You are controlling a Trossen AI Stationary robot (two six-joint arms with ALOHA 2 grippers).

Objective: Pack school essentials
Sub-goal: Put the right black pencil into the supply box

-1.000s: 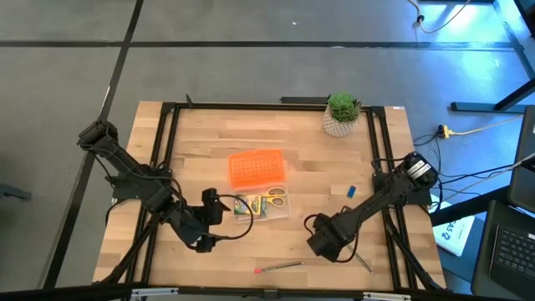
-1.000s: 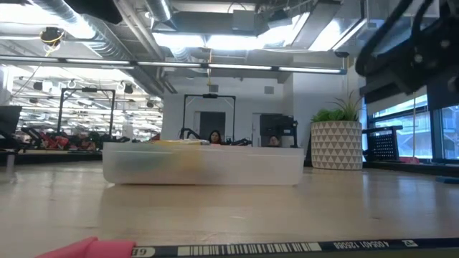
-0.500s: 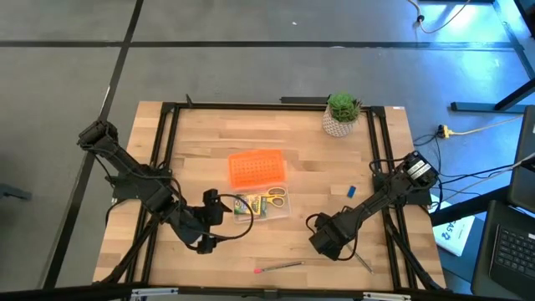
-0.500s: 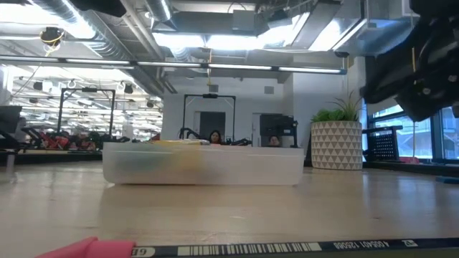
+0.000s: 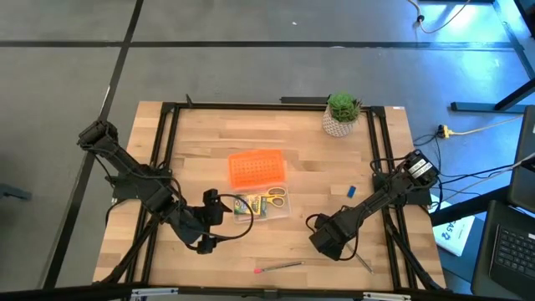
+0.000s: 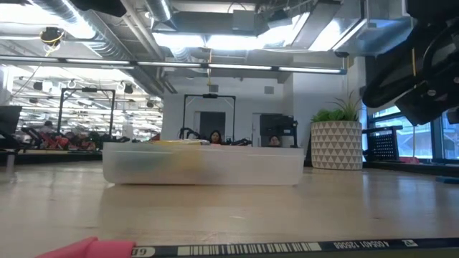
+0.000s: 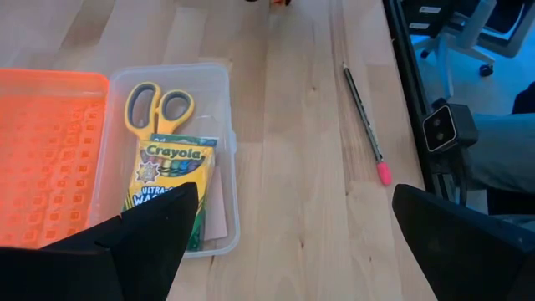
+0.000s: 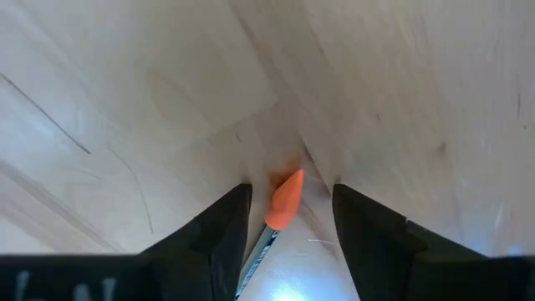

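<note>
A clear case (image 5: 262, 206) near the table's middle holds yellow-handled scissors (image 7: 159, 104) and a green-and-yellow crayon box (image 7: 171, 180). My left gripper (image 5: 215, 221) hovers wide open just left of the case, with nothing between its fingers. My right gripper (image 5: 324, 242) points down at the table toward the near right. It is open, and its fingers stand on either side of an orange-tipped pen (image 8: 284, 201). The arm hides this pen's tip in the high view. A pink-tipped pencil (image 5: 280, 267) lies near the front edge. A tiny blue piece (image 5: 352, 191) lies right of the case.
The case's orange lid (image 5: 257, 168) lies flat just beyond the case. A potted plant (image 5: 341, 114) stands at the far right. A black frame (image 5: 170, 150) runs along the table's sides.
My right gripper has come down toward the table.
</note>
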